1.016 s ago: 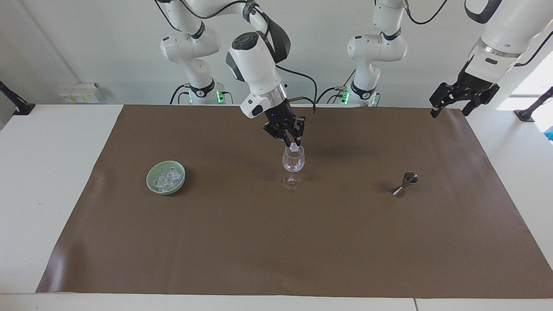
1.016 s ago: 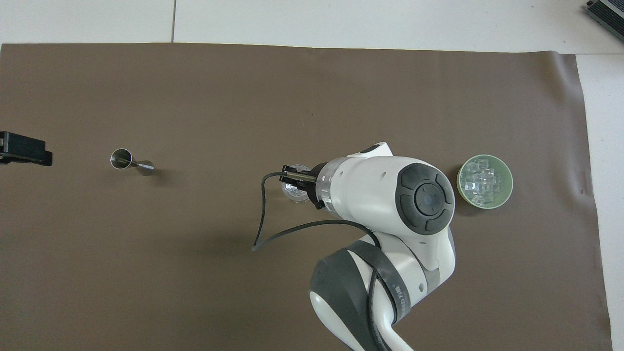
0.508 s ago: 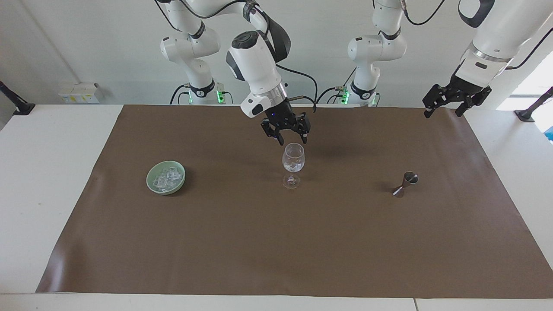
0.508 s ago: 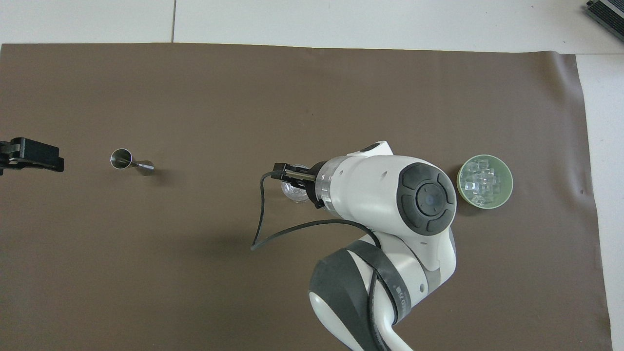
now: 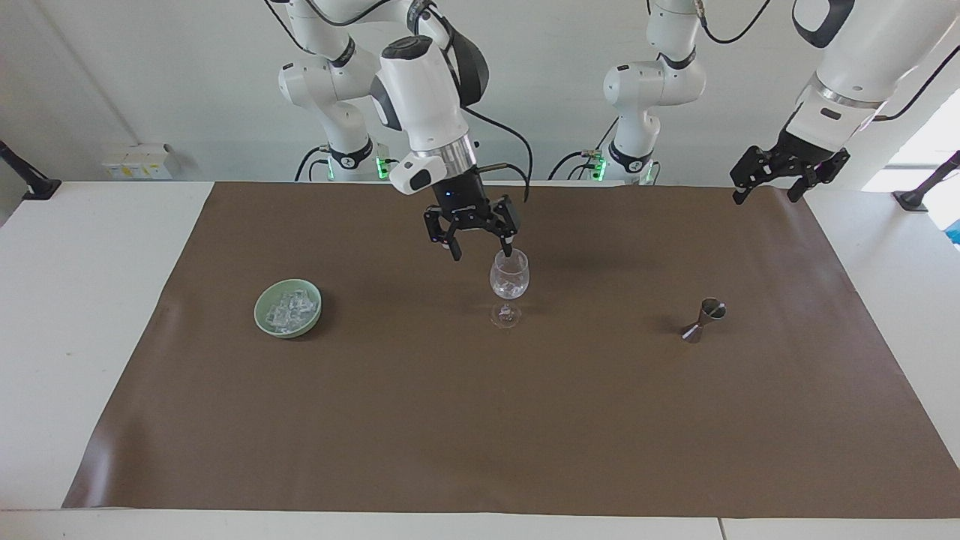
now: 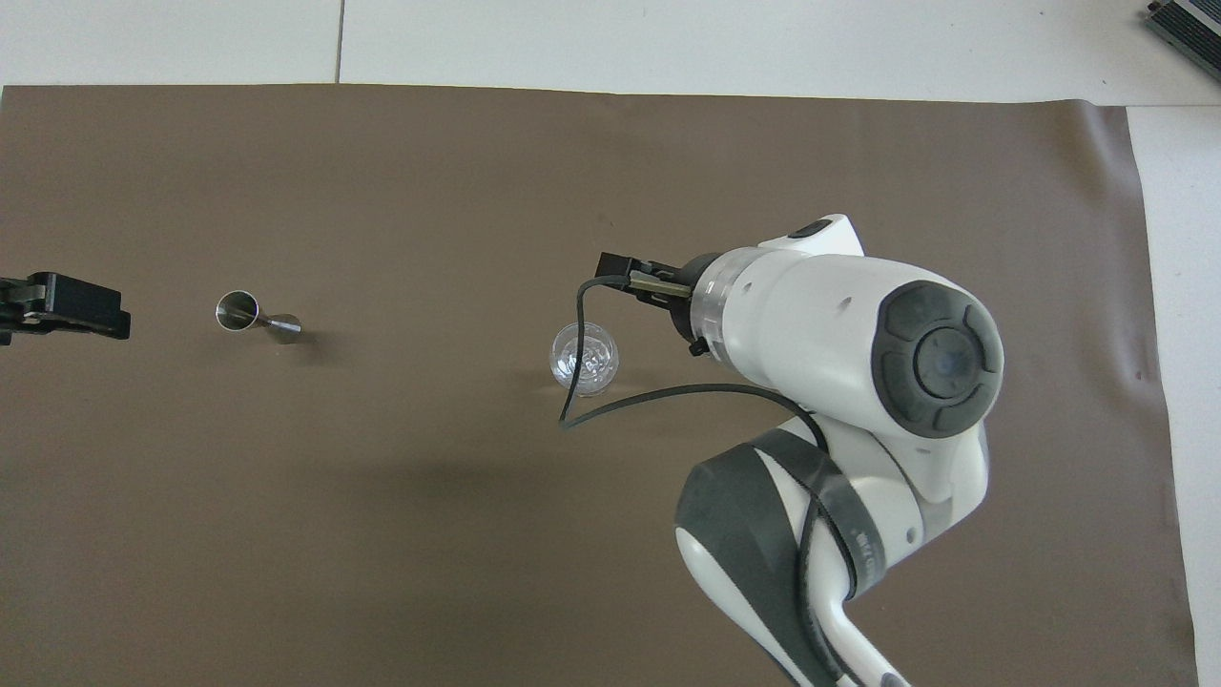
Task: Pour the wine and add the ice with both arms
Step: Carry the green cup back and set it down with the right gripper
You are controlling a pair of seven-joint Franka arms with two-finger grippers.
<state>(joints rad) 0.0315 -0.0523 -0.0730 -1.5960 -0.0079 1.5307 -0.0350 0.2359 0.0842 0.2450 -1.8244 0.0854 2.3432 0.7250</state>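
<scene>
A clear wine glass (image 5: 509, 279) (image 6: 584, 359) stands mid-mat with ice (image 5: 510, 288) (image 6: 593, 363) in its bowl. More ice (image 5: 289, 309) fills the pale green bowl (image 5: 257, 309) toward the right arm's end; in the overhead view the right arm covers that bowl. My right gripper (image 5: 482, 252) hangs open and empty just above the glass rim, shifted a little toward the bowl's side. High over the mat's corner at the left arm's end, my left gripper (image 5: 765, 196) (image 6: 67, 307) waits open and empty. No wine is in view.
A steel jigger (image 5: 703, 320) (image 6: 250, 315) stands upright on the brown mat (image 5: 480, 435) toward the left arm's end. The right arm's black cable (image 6: 572, 382) loops above the glass.
The right gripper opened and let an ice cube fall into the glass, then rose and drifted toward the bowl. The left gripper barely moved.
</scene>
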